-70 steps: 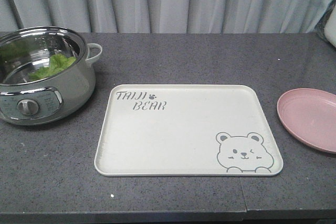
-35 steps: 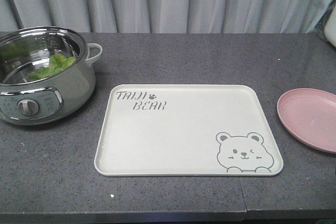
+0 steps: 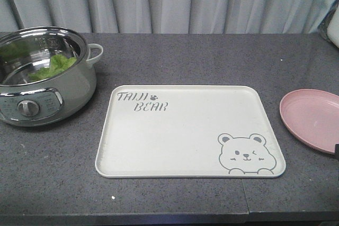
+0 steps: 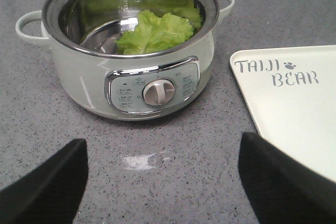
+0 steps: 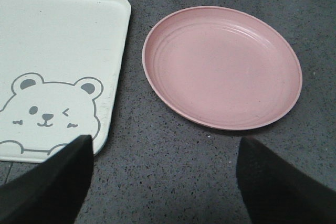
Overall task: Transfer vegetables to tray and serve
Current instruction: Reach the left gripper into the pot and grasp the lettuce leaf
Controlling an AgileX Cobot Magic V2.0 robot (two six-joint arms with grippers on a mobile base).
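One lettuce leaf (image 4: pixel 155 32) is lying inside the electric pot (image 4: pixel 131 90) at the far left, with the tray (image 3: pixel 185 130) sitting just right of the pot and the pink plate (image 3: pixel 312 117) lying right of the tray. Both the left gripper (image 4: pixel 160 179) and right gripper (image 5: pixel 163 177) are hovering with jaws spread wide, gripping nothing.

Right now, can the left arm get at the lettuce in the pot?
Probably yes: the pot has no lid, the lettuce lies bare inside, and the left jaws face it open; only the rim needs clearing.
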